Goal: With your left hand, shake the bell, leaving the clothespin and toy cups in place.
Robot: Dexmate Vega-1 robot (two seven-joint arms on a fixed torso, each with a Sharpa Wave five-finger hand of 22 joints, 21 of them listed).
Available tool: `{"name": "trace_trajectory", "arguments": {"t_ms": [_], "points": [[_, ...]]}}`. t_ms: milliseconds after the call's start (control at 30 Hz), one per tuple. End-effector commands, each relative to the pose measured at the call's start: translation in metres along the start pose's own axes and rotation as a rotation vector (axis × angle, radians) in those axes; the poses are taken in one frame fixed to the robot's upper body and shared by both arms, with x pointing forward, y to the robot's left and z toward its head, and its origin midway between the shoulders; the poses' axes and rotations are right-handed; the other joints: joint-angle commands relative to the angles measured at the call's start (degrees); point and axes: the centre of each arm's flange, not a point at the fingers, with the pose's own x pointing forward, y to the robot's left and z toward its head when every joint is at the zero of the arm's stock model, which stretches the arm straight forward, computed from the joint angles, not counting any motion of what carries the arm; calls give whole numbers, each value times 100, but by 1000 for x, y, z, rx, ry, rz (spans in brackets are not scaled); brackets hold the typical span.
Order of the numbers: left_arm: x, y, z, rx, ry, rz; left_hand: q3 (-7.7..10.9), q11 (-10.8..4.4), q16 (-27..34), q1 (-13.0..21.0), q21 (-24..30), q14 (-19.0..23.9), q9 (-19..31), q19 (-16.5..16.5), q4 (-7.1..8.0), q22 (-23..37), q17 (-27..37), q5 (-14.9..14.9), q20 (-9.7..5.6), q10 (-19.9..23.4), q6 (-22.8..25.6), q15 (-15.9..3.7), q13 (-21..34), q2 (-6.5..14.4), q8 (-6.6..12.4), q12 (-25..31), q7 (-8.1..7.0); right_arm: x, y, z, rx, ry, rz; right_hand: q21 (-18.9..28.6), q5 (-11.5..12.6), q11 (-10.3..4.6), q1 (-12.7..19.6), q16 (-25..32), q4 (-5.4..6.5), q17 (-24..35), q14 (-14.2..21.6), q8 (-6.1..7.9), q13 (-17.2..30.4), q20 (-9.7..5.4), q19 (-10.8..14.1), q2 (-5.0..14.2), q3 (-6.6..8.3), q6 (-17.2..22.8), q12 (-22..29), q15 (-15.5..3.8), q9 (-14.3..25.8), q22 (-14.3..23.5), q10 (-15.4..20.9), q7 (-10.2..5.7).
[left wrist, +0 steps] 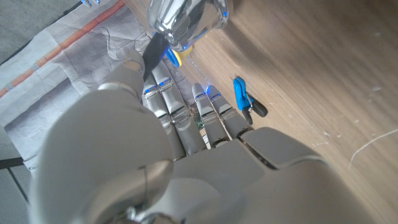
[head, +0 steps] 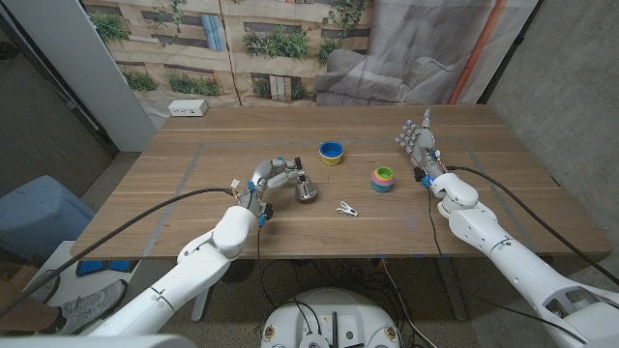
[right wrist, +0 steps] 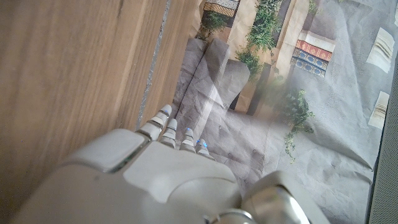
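At bench centre, the left hand (head: 274, 178) is gripping the silver bell (head: 307, 189), which is jutting toward its three o'clock; the white clothespin (head: 346, 208) is lying just beyond, at four o'clock.

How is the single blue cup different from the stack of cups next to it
The blue cup is one cup, blue with a yellow base; the stack is several nested cups in mixed colours. The blue cup sits lower, while the stack stands taller. The blue cup lies farther from the robot, and the stack is nearer the right hand. Both stand upright on the table, untouched.
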Motion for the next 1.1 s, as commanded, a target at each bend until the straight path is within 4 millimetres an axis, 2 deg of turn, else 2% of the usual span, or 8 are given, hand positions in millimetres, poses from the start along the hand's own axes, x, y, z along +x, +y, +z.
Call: {"name": "trace_trajectory", "arguments": {"t_ms": [33,567,833,1100], "points": [[-18,-5,30,-61,78,-21,-29,-235,-11,34,-22,7,26,-35,-4,17,19,19,-21,232,23,-851,18,86,36,16,64,0,-1,0,0,1,-1,41,30,15,17,43,-6,30,-38,34,10,-16,49,558,-37,-49,28,9,22,19,-25,-10],[-28,-13,36,-219,273,-47,-59,-233,-21,35,-41,-16,31,-88,-5,14,13,16,-61,247,32,-828,22,93,40,22,96,0,0,0,0,0,-1,41,31,5,17,44,-6,30,-36,32,10,-16,49,559,-37,-53,28,11,22,19,-24,-13],[-24,-12,42,-175,203,-48,-67,-233,-23,37,-48,-25,33,-110,-5,13,12,16,-65,249,27,-825,22,100,39,22,92,0,1,0,0,0,-1,41,31,21,17,45,-6,30,-34,33,10,-17,49,559,-37,-52,27,6,22,19,-25,-9],[-17,-9,53,-56,-24,-36,-78,-234,-22,42,-53,-30,35,-131,-4,12,12,17,-60,244,21,-825,23,114,38,20,84,0,0,0,0,0,-1,41,31,7,17,43,-6,30,-40,33,10,-16,49,559,-37,-52,29,11,22,19,-22,-13]]}}
